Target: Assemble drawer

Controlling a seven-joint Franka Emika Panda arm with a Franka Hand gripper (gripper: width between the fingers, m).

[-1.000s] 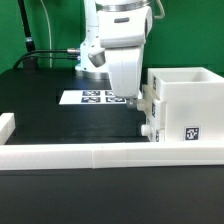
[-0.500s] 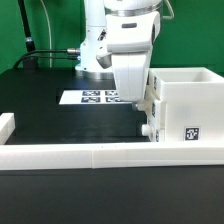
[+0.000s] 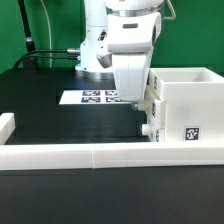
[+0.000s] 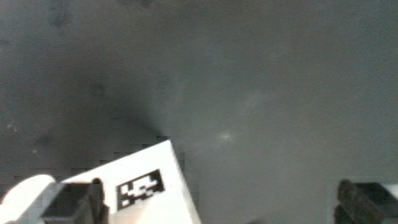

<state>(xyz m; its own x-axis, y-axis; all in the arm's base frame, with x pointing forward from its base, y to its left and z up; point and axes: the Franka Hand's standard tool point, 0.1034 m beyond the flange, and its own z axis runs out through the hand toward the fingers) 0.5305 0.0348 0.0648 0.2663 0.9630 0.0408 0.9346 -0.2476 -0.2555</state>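
The white drawer housing (image 3: 185, 105) stands at the exterior view's right, with a square tag on its front. Two small round knobs (image 3: 147, 129) of the trays show on its left face, one above the other. My gripper (image 3: 133, 98) hangs just left of the housing, its fingertips below the upper left edge, by the upper knob. In the wrist view my gripper (image 4: 221, 205) is open, with dark fingertips (image 4: 71, 205) far apart and only black table midway between them. A white tagged corner of the drawer (image 4: 128, 185) lies beside one finger.
The marker board (image 3: 92, 97) lies flat on the black table (image 3: 60, 120) behind my gripper. A long low white border wall (image 3: 90, 153) runs along the front, with a short end piece (image 3: 6, 126) at the exterior view's left. Cables hang at the back.
My gripper has moved a little toward the exterior view's right, closer to the housing; in the last half second it has stayed still. The drawer has not moved.
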